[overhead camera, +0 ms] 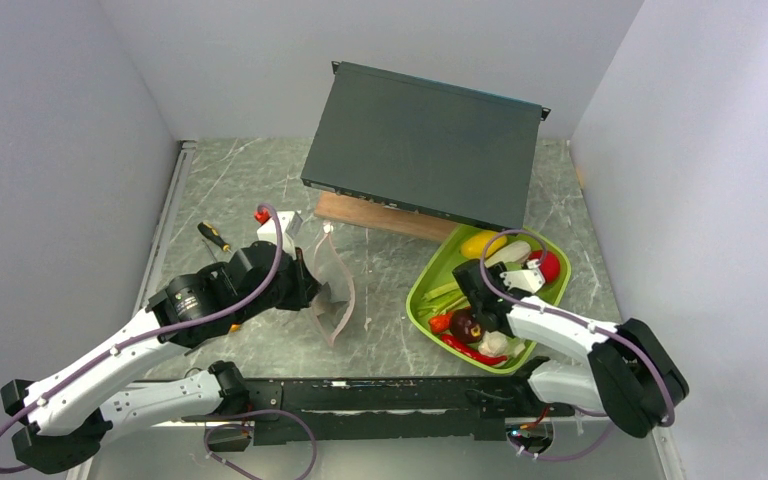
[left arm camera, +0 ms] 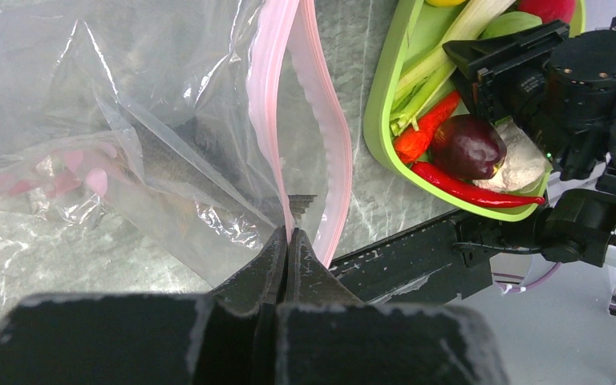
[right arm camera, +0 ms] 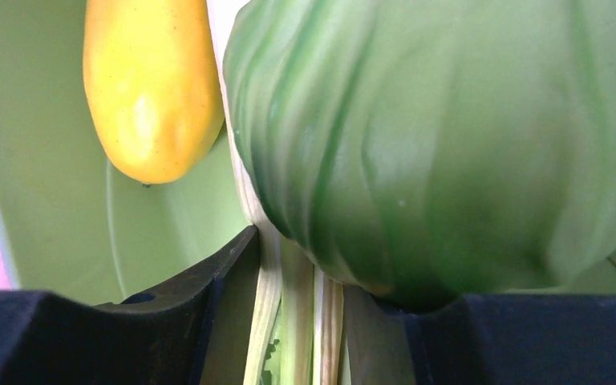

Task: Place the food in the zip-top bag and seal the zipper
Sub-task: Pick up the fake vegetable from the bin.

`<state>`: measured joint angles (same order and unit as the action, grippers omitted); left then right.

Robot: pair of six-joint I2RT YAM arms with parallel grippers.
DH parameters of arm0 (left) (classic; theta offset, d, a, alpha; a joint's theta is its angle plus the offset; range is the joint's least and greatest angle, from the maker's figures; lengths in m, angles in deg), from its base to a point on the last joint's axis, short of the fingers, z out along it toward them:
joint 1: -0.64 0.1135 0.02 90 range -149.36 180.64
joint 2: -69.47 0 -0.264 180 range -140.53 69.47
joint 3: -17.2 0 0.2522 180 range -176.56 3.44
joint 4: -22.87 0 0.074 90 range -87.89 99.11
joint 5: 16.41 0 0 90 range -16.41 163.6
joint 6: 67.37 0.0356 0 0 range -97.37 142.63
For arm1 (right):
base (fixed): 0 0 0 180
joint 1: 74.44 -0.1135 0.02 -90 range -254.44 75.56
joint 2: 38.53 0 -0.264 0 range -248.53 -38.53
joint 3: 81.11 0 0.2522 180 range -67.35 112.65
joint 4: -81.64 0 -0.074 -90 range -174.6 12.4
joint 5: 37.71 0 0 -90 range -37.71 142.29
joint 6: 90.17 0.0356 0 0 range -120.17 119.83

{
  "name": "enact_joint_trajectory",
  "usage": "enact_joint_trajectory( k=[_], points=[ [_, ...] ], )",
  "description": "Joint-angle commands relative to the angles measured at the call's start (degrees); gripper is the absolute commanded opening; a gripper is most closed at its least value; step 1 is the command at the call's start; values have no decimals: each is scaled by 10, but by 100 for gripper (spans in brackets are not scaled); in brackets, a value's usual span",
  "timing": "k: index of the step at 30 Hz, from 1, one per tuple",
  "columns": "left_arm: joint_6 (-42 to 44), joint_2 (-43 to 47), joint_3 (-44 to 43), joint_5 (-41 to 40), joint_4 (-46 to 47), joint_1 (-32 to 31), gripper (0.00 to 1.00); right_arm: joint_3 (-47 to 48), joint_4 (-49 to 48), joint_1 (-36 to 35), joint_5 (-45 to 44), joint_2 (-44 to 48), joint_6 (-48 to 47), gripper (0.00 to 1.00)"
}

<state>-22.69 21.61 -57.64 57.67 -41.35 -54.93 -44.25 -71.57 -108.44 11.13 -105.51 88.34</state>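
Observation:
The clear zip-top bag [overhead camera: 332, 290] stands open-mouthed on the marble top, with the grey fish [left arm camera: 168, 156] inside it. My left gripper [left arm camera: 289, 234] is shut on the pink zipper [left arm camera: 277, 96] at one lip of the mouth. My right gripper [right arm camera: 313, 273] is down in the lime-green tray [overhead camera: 422, 290], its fingers closed against the green stalks [right arm camera: 297, 321]. The green cabbage [right arm camera: 449, 136] presses over its right finger and the yellow fruit [right arm camera: 148, 88] lies to the left. The purple ball [left arm camera: 467, 144], red chili [left arm camera: 473, 191] and white cauliflower [left arm camera: 525, 164] lie at the tray's near end.
A dark flat box [overhead camera: 425, 145] leans on a wooden block [overhead camera: 380, 218] behind the tray. A yellow-handled screwdriver [overhead camera: 215, 236] and a white object with a red cap [overhead camera: 265, 222] lie left of the bag. Grey walls close in on both sides.

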Motion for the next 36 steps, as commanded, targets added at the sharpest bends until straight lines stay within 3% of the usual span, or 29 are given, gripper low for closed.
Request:
enact_joint_trajectory(
  k=[1, 7, 18, 30, 33, 36],
  points=[
    [-6, 0, -5, 2, 11, 1, 0, -21, 57, 7, -2, 73, -41, 29],
    [-5, 2, -2, 3, 11, 0, 0, -9, 91, 11, -26, 187, -64, 17],
    [-3, -5, -5, 7, 14, 0, 0, 39, 148, 17, -29, 268, -85, 0],
    [2, -10, -10, 6, 19, 0, 0, 152, 345, 18, 8, 369, -56, 0],
    [0, -11, -8, 2, 20, 0, 0, 176, 386, 17, -6, 397, -92, 0],
    [-11, -5, -4, -11, 18, 0, 0, 198, 390, 18, -31, 425, -195, 0]
  ],
)
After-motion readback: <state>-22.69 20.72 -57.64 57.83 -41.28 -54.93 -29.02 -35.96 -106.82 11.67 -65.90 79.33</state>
